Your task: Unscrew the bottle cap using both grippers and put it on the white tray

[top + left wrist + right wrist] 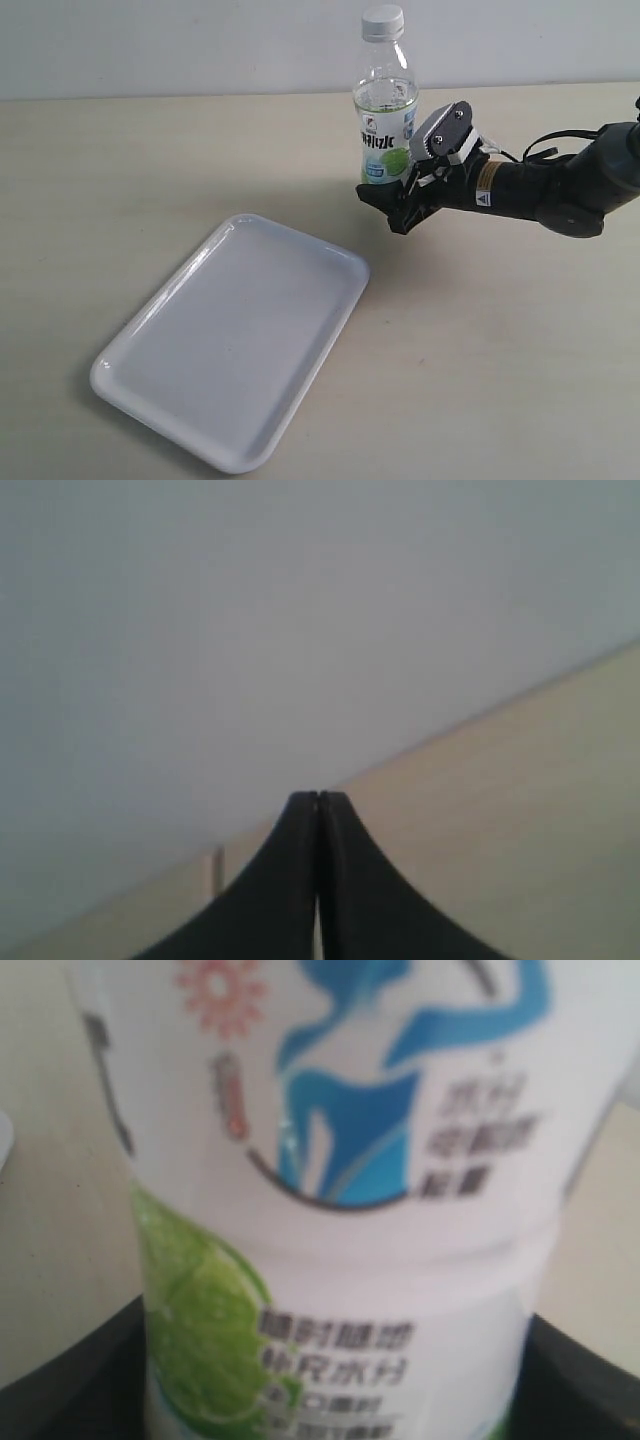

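The bottle [385, 120] is held low down by the right end effector [392, 205], bottle cap [383, 22] on top. The left end effector [318, 798] is clenched, empty.

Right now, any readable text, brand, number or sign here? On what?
Label on the bottle, right wrist view: Chinese characters, too blurred to quote.
Same label, exterior view: dark lettering, too small to read.
Sticker on the right arm: too small to read.
Bottle cap, white tray: no text visible.
Left wrist view: none.
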{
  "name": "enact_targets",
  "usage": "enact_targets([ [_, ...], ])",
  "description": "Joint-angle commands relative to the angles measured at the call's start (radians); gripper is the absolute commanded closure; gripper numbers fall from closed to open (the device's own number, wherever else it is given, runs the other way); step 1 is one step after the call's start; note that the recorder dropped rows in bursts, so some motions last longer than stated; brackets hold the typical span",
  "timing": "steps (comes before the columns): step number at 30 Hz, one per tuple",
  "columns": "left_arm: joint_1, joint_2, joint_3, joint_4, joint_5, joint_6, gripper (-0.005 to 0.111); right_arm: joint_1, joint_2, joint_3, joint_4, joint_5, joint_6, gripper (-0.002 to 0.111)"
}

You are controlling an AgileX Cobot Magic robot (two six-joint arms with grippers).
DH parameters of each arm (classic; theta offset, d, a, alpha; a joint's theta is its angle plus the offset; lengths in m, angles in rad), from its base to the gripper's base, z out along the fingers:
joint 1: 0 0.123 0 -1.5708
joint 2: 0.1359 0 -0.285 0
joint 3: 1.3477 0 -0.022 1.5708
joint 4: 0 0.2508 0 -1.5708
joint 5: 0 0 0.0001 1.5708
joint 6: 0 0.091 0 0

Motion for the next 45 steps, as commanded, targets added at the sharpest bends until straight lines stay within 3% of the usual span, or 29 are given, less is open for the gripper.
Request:
enact_targets([
  [1,-0.007,0.198,-0.187,-0.117,0.443,0.318,0.107,0.000,-0.018,-0.004,0.015,-0.027,0.006,0.108],
  [4,-0.035,0.296,-0.298,-0.410,0.563,0.640,0.107,0.000,-0.018,-0.006,0.015,-0.027,0.006,0.108],
  [7,-0.070,0.352,-0.382,-0.684,0.517,0.811,0.107,0.000,-0.018,-0.006,0.015,-0.015,-0.012,0.108],
  [13,-0.188,0.451,-0.504,-1.059,0.307,0.979,0.107,0.000,-0.018,-0.006,0.015,0.009,-0.083,0.108],
  [17,-0.267,0.561,-0.656,-1.212,0.396,1.085,0.107,0.000,-0.018,-0.006,0.017,0.009,-0.083,0.108],
  [21,-0.311,0.698,-0.844,-1.219,0.533,1.086,0.107,0.000,-0.001,-0.006,0.037,0.017,-0.129,0.108],
  [27,-0.314,0.866,-1.111,-1.256,0.787,1.063,0.107,0.000,0.014,-0.006,0.041,0.026,-0.179,0.108],
  [34,-0.317,0.907,-1.155,-1.281,0.767,1.038,0.105,0.000,0.014,-0.006,0.048,0.026,-0.179,0.108],
  [36,-0.317,0.907,-1.155,-1.283,0.746,1.038,0.099,0.000,0.014,-0.006,0.050,0.026,-0.179,0.108],
  [45,-0.337,0.904,-1.155,-1.310,0.747,1.041,0.053,0.000,0.014,-0.006,0.063,0.038,-0.179,0.108],
])
